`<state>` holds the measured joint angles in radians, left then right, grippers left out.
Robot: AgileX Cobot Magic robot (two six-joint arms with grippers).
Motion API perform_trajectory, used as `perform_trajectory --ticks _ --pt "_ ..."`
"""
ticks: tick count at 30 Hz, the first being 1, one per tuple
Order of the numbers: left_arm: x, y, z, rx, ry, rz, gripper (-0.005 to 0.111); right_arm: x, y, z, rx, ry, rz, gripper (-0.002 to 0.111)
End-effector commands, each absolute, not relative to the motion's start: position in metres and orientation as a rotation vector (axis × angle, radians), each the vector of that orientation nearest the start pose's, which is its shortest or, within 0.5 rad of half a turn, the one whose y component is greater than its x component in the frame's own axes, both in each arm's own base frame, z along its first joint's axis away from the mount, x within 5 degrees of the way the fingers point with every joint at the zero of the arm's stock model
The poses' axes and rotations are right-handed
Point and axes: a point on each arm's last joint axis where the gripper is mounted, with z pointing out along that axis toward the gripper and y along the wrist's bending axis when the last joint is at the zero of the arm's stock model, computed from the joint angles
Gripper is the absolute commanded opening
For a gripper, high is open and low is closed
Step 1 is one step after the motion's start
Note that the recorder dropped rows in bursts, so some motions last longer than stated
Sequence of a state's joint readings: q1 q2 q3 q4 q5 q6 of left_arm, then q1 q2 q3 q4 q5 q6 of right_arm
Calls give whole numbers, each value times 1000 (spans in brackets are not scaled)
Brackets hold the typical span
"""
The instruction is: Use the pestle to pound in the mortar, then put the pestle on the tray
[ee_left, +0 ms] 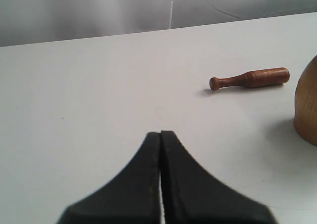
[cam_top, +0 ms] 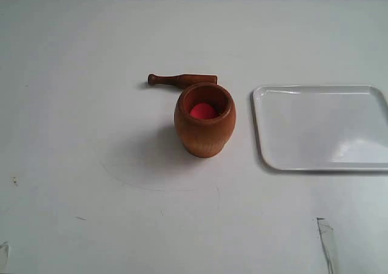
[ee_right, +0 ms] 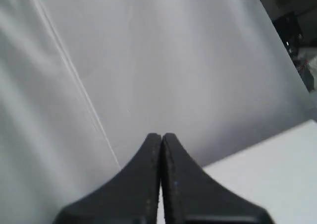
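Wooden mortar mid-worktop, pestle flat just behind; tray right, edge near mortar, apart. Open worktop left and front. Clenched, empty: left claw, right claw.

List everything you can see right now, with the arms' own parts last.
table: one, white, under everything.
mortar: one, reddish-brown wood, upright near the table's middle.
ball: one, red, inside the mortar.
pestle: one, dark brown wood, lying flat on the table just behind the mortar in the exterior view, knob end pointing left.
tray: one, glossy white, on the table right of the mortar, apart from it.
left end effector: one, black, shut, above bare table, pestle ahead of it; not seen in the exterior view.
right end effector: one, black, shut, facing a grey backdrop; not seen in the exterior view.
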<state>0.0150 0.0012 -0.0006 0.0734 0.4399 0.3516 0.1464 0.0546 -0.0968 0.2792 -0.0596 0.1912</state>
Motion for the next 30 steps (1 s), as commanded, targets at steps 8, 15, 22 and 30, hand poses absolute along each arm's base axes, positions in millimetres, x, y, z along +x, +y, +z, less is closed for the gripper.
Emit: perform_trajectory --ticks 8,15,22,30 --pt "51 3 174 361 1897 302 0 48 10 401 -105 1426 173 0" --pt "51 3 174 361 1897 302 0 106 40 443 -484 1632 189 0" --pt "51 3 174 361 1897 302 0 199 80 435 -825 1826 478 0" --pt "51 3 174 361 1897 302 0 297 165 375 -1246 1918 454 0"
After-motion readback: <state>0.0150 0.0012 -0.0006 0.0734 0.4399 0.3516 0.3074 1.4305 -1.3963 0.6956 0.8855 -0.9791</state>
